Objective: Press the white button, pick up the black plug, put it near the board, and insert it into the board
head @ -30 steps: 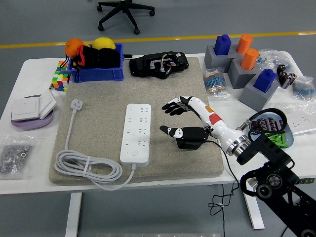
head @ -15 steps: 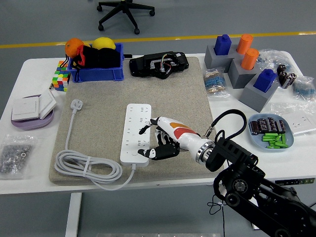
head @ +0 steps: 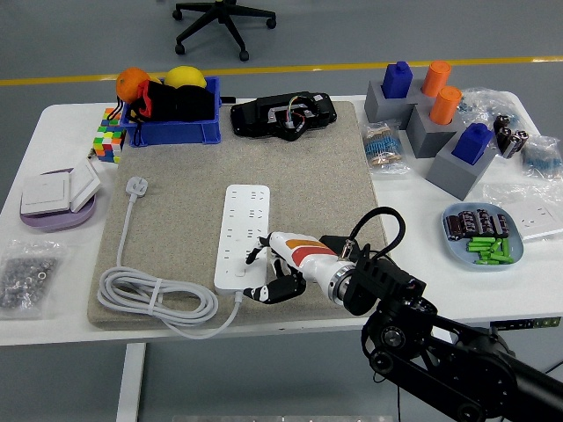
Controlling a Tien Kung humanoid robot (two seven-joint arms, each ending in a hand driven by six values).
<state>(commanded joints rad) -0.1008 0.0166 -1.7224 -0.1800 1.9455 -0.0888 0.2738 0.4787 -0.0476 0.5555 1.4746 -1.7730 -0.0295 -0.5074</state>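
The white power strip [head: 244, 230] lies lengthwise in the middle of the grey mat [head: 176, 220]. Its white button [head: 237, 274] is at the near end. My right hand [head: 261, 274] reaches in from the lower right. Its loosely bent fingers rest over the strip's near right corner, beside the button, and hold nothing. The black plug [head: 335, 240] is mostly hidden behind my wrist. My arm's black cable [head: 388, 212] loops up over the mat's right edge. The left hand is out of view.
The strip's white cord [head: 149, 299] coils at the mat's near left, ending in a white plug [head: 136, 186]. A blue bin [head: 171, 123] and a black device [head: 283, 114] stand at the back. Grey blocks with pegs [head: 435, 114] and a blue dish [head: 484, 236] are at the right.
My right hand swept left from the black plug at the mat's right to the strip's near end, then drew slightly nearer. My arm's cable still arches up beside my wrist.
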